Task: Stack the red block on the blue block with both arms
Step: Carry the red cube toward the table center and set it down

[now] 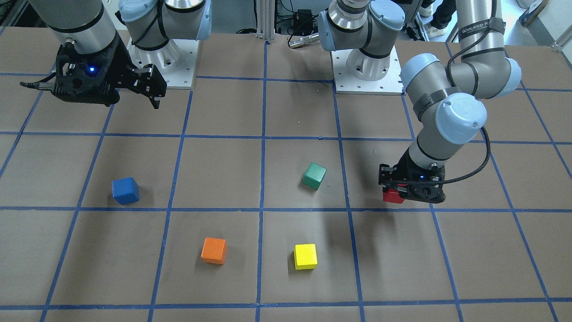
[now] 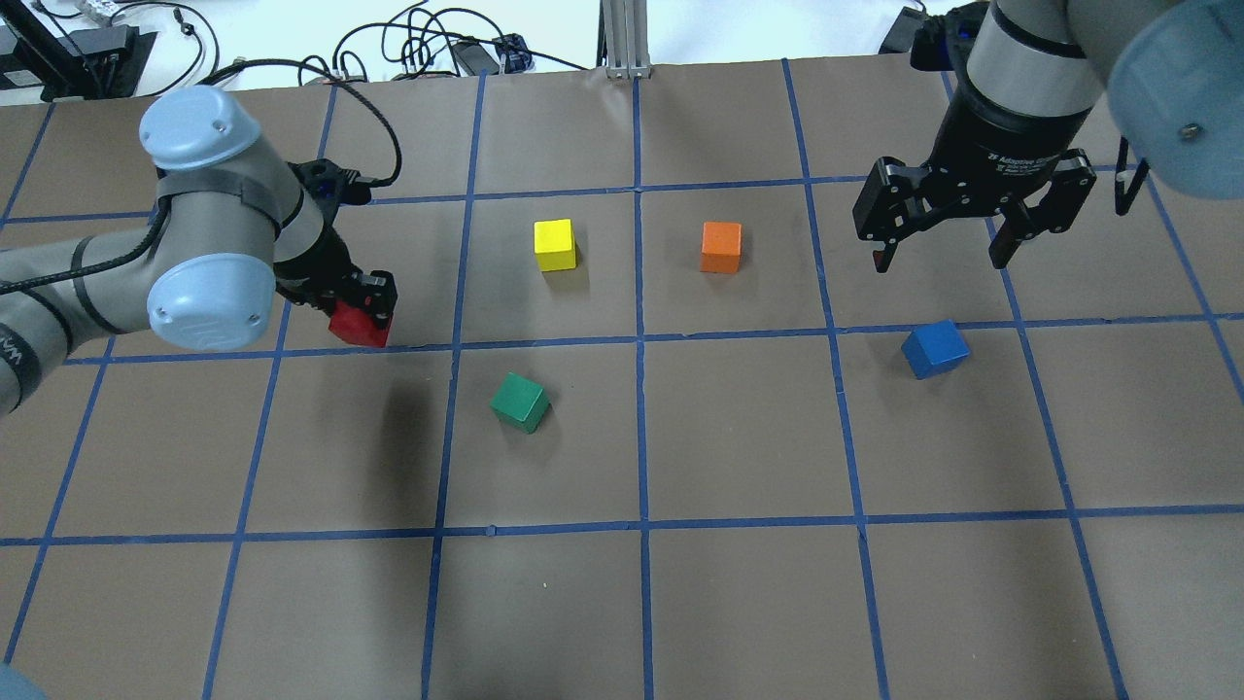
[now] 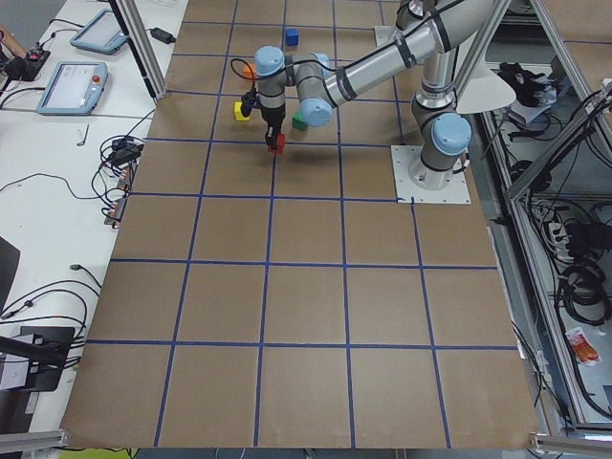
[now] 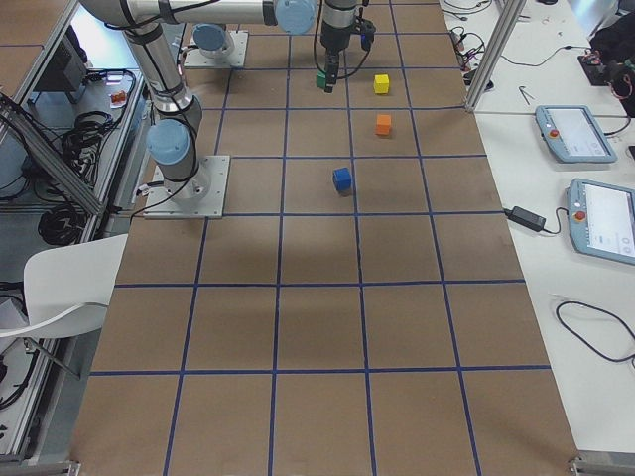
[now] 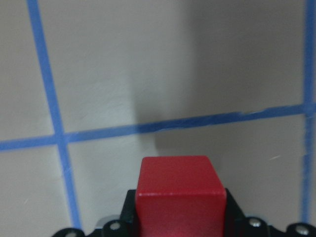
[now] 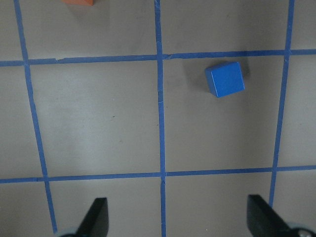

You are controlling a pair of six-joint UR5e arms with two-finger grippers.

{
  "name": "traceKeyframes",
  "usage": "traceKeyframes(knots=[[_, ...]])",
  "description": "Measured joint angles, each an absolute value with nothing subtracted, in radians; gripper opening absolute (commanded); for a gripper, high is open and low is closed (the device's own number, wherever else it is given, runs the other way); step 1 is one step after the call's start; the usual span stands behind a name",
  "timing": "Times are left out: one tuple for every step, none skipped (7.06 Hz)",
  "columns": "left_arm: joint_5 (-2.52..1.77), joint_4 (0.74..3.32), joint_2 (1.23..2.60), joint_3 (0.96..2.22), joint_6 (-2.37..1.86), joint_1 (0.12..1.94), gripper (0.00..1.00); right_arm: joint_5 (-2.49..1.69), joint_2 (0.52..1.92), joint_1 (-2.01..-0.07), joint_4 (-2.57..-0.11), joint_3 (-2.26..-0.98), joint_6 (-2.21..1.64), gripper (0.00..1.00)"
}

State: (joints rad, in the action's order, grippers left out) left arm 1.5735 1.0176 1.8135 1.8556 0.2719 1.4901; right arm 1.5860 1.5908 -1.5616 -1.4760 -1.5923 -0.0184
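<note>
**Item: red block held in the left arm, blue block bare. Hazards of the stack**

- **Left gripper** (image 2: 363,309): pinches the red block (image 2: 356,331) between its fingers. The block sticks out below the jaws and, judging by its offset shadow in the wrist view, appears to hang well above the table (image 2: 739,603). It sits on the side of the cube group toward the table's left end, nearer the operators' edge than the robot's edge.
- **Right gripper** (image 2: 941,255): fingers spread wide and empty. It hovers near the blue block (image 2: 934,349), on its robot's-edge side.
- **Blue block**: rests alone on the table toward the right end, turned slightly off the tape grid and well apart from the red block.
- **Bystanders**: green block (image 2: 520,402), yellow block (image 2: 555,244) and orange block (image 2: 721,247) lie between the two task cubes.

**Hazards, as judged:**
1. If the red block passes from one arm to the other, releasing before the second grip is firm would drop it.
2. A low carry toward the right end could clip the green block.
3. Because the blue block sits skewed, a red block set down square to the grid would overhang and could topple.
4. A descending finger that touches the blue block would push it out of place.
5. With both arms meeting over one cube, the grippers could collide.
</note>
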Motion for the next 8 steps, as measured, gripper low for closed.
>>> traceKeyframes(knots=[[1.56, 1.022, 1.842, 1.799, 0.171, 1.59, 0.0, 1.586, 1.59, -1.561, -1.476, -1.592, -0.018, 1.0], [1.543, 1.014, 1.882, 1.761, 0.09, 1.68, 0.0, 1.587, 1.59, -1.561, -1.476, -1.592, -0.018, 1.0], [1.528, 0.996, 1.924, 1.735, 0.02, 1.757, 0.0, 1.588, 1.59, -1.561, -1.477, -1.592, -0.018, 1.0], [1.52, 0.965, 1.96, 1.717, -0.043, 1.815, 0.0, 1.589, 1.59, -1.561, -1.476, -1.592, -0.018, 1.0], [1.516, 0.923, 1.989, 1.709, -0.088, 1.865, 0.0, 1.589, 1.59, -1.56, -1.476, -1.592, -0.018, 1.0], [1.518, 0.898, 2.015, 1.706, -0.13, 1.911, 0.0, 1.59, 1.59, -1.56, -1.476, -1.592, -0.018, 1.0], [1.522, 0.887, 2.041, 1.707, -0.168, 1.939, 0.0, 1.59, 1.59, -1.561, -1.476, -1.592, -0.018, 1.0], [1.524, 0.883, 2.064, 1.71, -0.199, 1.954, 0.52, 1.59, 1.59, -1.561, -1.475, -1.592, -0.018, 1.0]])
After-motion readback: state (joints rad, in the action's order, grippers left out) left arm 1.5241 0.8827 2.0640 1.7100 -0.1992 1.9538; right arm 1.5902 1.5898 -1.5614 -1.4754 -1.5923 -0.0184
